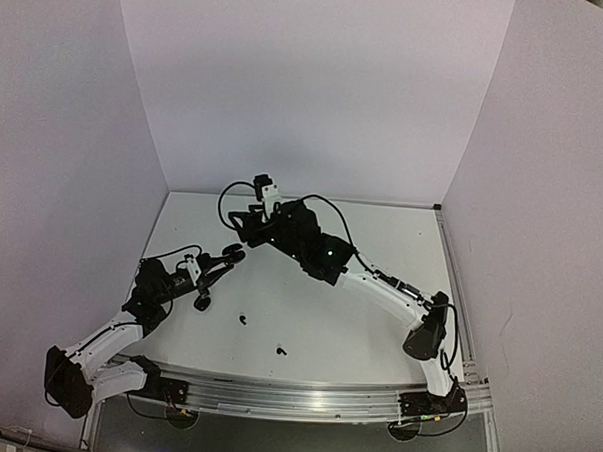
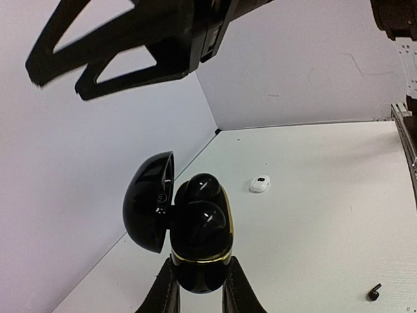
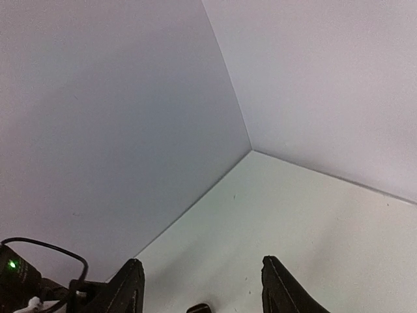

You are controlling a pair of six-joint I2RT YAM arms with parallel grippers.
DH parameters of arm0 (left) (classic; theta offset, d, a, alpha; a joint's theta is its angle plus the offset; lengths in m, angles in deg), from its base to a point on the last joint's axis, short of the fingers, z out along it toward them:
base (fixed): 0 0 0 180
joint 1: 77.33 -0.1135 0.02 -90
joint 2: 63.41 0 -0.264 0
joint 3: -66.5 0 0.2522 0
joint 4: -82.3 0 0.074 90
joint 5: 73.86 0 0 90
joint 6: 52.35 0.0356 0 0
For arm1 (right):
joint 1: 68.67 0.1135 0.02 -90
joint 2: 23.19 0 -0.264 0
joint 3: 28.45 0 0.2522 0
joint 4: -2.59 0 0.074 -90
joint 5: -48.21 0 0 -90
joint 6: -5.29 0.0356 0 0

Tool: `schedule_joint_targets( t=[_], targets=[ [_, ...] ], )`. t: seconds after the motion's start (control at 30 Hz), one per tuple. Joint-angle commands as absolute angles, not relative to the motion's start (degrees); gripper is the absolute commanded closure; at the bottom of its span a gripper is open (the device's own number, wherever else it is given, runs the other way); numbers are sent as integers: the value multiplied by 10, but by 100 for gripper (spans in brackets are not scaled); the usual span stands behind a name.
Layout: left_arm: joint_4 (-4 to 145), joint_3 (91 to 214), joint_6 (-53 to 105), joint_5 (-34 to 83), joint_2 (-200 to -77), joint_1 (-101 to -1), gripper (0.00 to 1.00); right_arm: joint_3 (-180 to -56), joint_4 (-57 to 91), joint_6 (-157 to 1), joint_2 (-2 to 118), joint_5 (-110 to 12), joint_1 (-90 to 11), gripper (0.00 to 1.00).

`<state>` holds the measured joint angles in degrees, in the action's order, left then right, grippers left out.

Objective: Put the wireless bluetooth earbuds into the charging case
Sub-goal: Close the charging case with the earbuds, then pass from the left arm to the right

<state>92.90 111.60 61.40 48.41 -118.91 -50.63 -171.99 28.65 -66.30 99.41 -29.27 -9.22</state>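
My left gripper is shut on the lower body of a glossy black charging case with a gold rim. It holds the case upright above the table, lid swung open to the left. Two black earbuds sit in the case's wells. My right gripper is open with nothing between its fingers. It hovers just above and behind the case, and in the left wrist view its fingers show overhead. A loose black earbud lies on the table to the right. Two loose earbuds lie near the front.
A small white case rests on the table beyond the black case. White walls enclose the table at left, back and right. A metal rail runs along the near edge between the arm bases.
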Motion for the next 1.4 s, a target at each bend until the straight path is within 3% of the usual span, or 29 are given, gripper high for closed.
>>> schedule_joint_targets(
  t=[0.0,0.27,0.63,0.77,0.9,1.13,1.37],
  targets=[
    [914,1121,720,521,-1183,-505,100,-1713,382,-622,991,-312,-94,44],
    [901,1145,750,462,-1211,-505,100,-1660,390,-647,962,-383,-84,44],
    [870,1169,663,449,-1221,-505,100,-1597,409,-680,890,-394,-77,42],
    [831,1198,505,509,-1232,-509,100,-1597,409,-708,865,-455,-93,35],
    [875,1206,340,639,-1249,-515,100,-1578,408,-709,848,-567,-129,19],
    [1053,1216,150,740,-1289,-526,100,-1579,407,-756,831,-684,-137,19],
    [1113,1224,108,778,-1305,-525,100,-1561,404,-744,829,-737,-144,26]
  ],
)
